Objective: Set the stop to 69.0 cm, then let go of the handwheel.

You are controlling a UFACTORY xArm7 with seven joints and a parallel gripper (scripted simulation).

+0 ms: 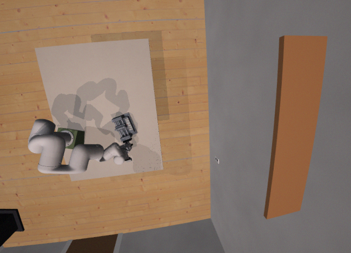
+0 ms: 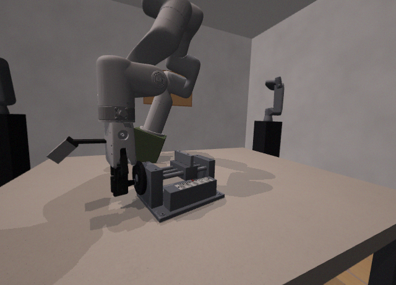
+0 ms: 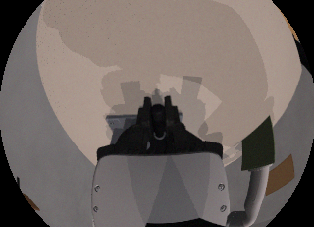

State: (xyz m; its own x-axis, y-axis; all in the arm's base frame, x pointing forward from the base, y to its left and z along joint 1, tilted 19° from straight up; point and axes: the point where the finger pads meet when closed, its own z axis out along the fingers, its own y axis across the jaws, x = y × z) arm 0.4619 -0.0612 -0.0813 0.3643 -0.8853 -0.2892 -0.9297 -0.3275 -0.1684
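Observation:
A grey stop fixture (image 2: 182,186) stands on the beige table, with two guide rods, a sliding stop block (image 2: 189,162) near its far end and a scale with a red marker (image 2: 192,180) on its front bar. A black handwheel (image 2: 138,178) sits at its near left end. My gripper (image 2: 123,183) points straight down and is shut on the handwheel's crank handle (image 2: 130,182), low on the wheel. In the top view the gripper (image 1: 126,148) is at the fixture's (image 1: 124,126) lower end. In the wrist view the dark fingers are close together; the handle is hard to make out.
The arm's green base (image 2: 147,146) stands just behind the fixture. A grey camera plate (image 2: 60,151) juts out left of the wrist. Black pedestals with other arms stand beyond the table, far right (image 2: 268,138) and far left.

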